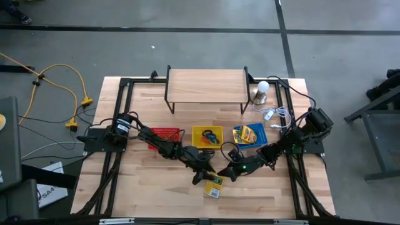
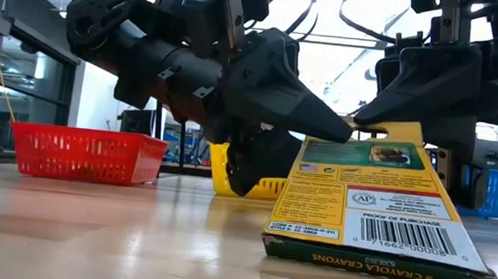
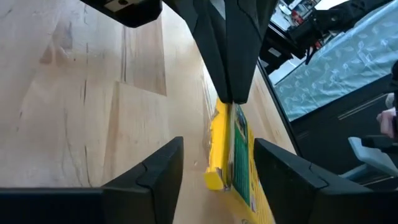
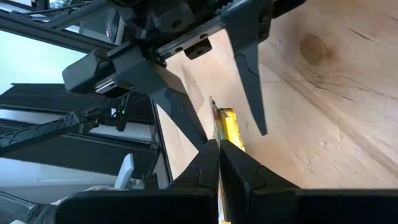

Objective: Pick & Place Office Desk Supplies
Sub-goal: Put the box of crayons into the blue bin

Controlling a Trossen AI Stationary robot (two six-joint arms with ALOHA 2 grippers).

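Flat yellow-and-green cardboard crayon box (image 2: 377, 208) stands tilted on edge at the front centre of the pale wooden table (image 1: 144, 181), not yet binned. Right gripper (image 4: 217, 155) is clamped tight on its top edge. Left gripper (image 3: 214, 163) straddles the box, fingers half open and closing, gripping nothing yet. Red mesh basket (image 1: 166, 133), yellow bin (image 1: 207, 135) and blue bin (image 1: 249, 134) wait behind.
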